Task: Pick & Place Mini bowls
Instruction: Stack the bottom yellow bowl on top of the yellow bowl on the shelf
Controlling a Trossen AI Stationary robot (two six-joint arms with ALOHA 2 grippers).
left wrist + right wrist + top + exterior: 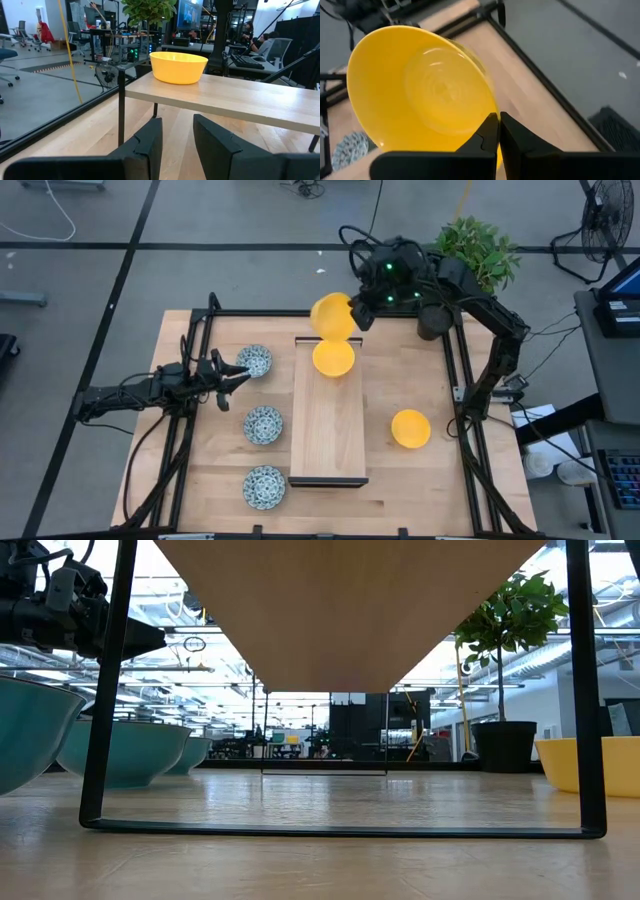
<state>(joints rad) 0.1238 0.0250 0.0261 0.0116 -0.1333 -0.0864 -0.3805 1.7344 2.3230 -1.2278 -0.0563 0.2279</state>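
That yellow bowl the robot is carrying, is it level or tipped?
Tipped. The plain yellow round bowl hangs from the right gripper, jaws pinching its rim; its opening faces sideways toward the wrist camera, above the long wooden tray.

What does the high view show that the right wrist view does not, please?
Only the high view shows all three patterned bowls, the yellow bowl on the tray, the loose yellow bowl, the plant, and the left pincer open near the far patterned bowl. Both views look into the held bowl's inside. Both show the right pincer shut on the held bowl and the tabletop.
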